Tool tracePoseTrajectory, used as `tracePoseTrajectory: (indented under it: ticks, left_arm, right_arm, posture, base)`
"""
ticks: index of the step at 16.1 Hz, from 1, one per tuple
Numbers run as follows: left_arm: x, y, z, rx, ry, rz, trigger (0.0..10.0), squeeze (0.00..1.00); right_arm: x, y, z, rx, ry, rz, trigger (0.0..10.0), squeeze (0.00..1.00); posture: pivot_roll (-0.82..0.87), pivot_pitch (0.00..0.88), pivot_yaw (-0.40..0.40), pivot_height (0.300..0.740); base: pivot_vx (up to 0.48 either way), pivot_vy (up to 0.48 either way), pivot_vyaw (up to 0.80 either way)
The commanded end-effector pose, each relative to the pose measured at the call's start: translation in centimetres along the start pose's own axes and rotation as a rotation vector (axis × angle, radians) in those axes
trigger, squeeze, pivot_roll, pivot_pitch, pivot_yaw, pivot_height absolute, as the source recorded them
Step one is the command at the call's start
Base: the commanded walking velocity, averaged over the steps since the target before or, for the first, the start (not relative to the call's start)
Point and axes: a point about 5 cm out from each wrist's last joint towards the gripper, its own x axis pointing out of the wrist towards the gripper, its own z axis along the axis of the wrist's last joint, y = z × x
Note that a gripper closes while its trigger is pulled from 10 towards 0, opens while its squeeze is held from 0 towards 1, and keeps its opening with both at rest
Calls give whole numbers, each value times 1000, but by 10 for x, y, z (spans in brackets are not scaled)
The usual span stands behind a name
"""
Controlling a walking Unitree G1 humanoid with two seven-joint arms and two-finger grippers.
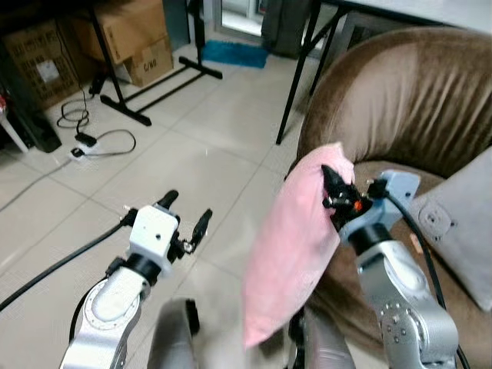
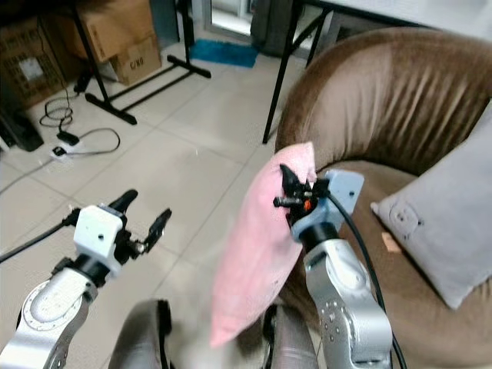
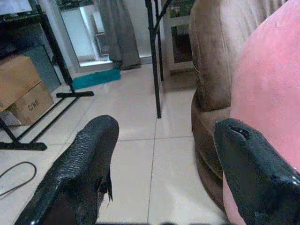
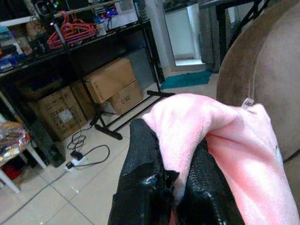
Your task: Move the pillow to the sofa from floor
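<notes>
Two black fingers of the right gripper (image 4: 173,187) pinch the top corner of a pink pillow (image 1: 296,246), which hangs off the tiled floor (image 1: 200,146) just in front of the brown sofa (image 1: 400,92). The head views show the pillow drooping full length beside the sofa's rounded front edge, with a grey cushion (image 2: 438,223) lying on the seat to the robot's right. The right wrist view adds what the head views miss: a dark shelving rack (image 4: 75,51) with orange hangers (image 4: 77,28) on top and cardboard boxes (image 4: 112,82) stacked beneath it, their contents hidden. The left gripper (image 1: 184,219) hovers over the floor to the pillow's left, fingers spread wide and holding nothing; its wrist view looks past them to the pink fabric, the sofa's side and black table legs (image 3: 153,56). A white power strip (image 1: 77,152) and black cables (image 1: 100,131) lie on the tiles near a black stand (image 1: 154,84).
</notes>
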Motion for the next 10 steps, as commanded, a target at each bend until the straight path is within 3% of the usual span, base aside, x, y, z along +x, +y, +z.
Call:
tracePoseTrajectory:
  ticks: [1, 8, 10]
  left_arm:
    - [0, 2, -1, 9, 3, 3, 10000, 0]
    - [3, 3, -1, -11, -2, 6, 10000, 0]
    - [4, 0, -9, -18, 87, -9, 10000, 0]
  right_arm:
    - [1, 4, 17, -1, -72, 12, 0, 0]
    - [4, -1, 28, -13, -99, -18, 0, 0]
    - [0, -2, 21, -16, -74, -28, 0, 0]
  posture:
    - [-1, 0, -32, 668]
    - [-7, 0, -26, 733]
    - [-8, 0, -27, 740]
  base:
    - [0, 0, 0]
    - [0, 0, 0]
    - [0, 0, 0]
